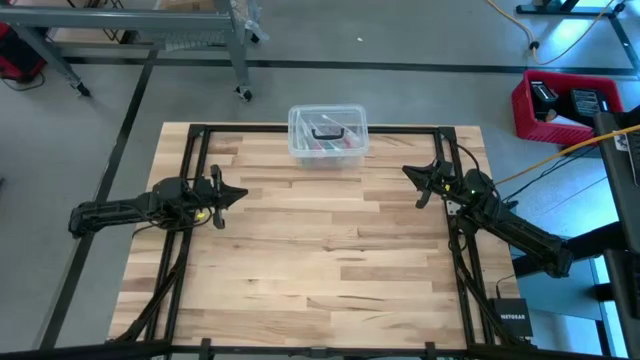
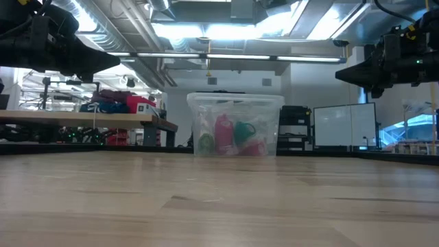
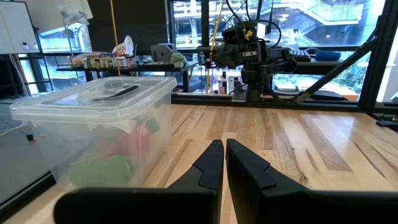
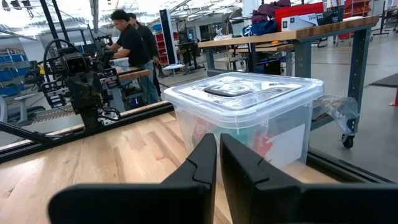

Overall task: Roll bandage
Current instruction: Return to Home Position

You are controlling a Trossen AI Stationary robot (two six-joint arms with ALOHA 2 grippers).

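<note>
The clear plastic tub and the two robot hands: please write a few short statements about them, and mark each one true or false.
1. The clear plastic tub is closed by its clear lid. True.
2. The teal-green fabric bandage lies on the bare wooden table. False: it is inside the tub.
3. The left hand grips the tub. False: it is shut and empty, apart from the tub, over the table's left side.
4. The right hand is shut and holds nothing. True.

Ceiling lights [image 2: 206, 31] flare white in the low view, leaving the arms [image 2: 55, 41] dark silhouettes. From above, the table [image 1: 330, 250] is evenly lit, shadows faint. Daylight through windows [image 3: 323, 37] backs the left wrist view, and the tub [image 3: 93, 118] looks hazy inside, perhaps from glare.
</note>
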